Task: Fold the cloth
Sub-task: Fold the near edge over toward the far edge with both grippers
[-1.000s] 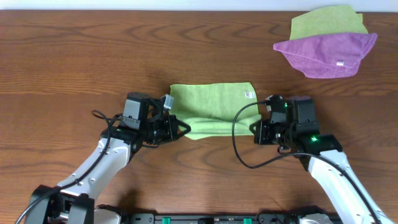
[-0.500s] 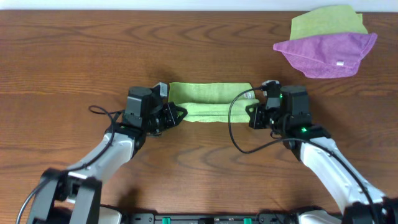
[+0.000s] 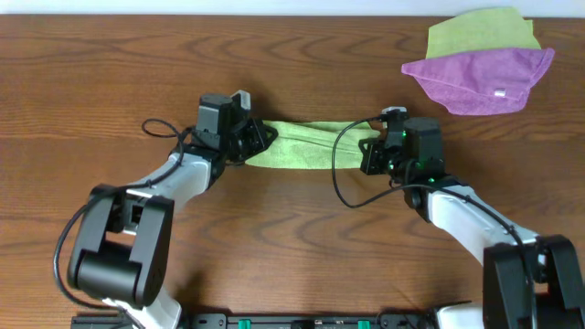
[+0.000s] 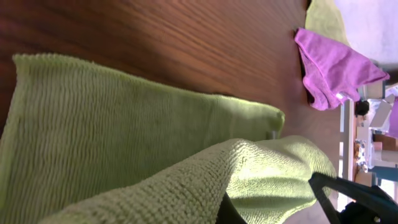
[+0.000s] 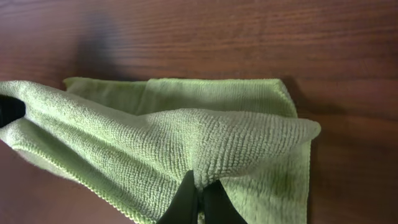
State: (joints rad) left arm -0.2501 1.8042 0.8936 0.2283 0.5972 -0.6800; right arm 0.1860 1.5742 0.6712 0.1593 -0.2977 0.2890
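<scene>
The lime-green cloth [image 3: 306, 146] lies as a narrow band mid-table, its near edge lifted and carried over the flat layer beneath. My left gripper [image 3: 261, 140] is shut on the cloth's left end. In the left wrist view the raised fold [image 4: 186, 180] drapes over the flat layer [image 4: 112, 118]. My right gripper [image 3: 367, 153] is shut on the right end. The right wrist view shows its black fingers [image 5: 186, 199] pinching a bunched fold of the cloth [image 5: 186, 134] above the lower layer. The white tag is hidden.
A purple cloth with a white tag [image 3: 480, 78] lies at the far right, on top of a second green cloth [image 3: 480, 32]. Bare wooden table [image 3: 110, 82] surrounds the arms. Black cables loop beside both wrists.
Both grippers have moved away from the table's front edge, carrying the cloth's near edge over toward its far edge. The cloth now shows as a narrower band.
</scene>
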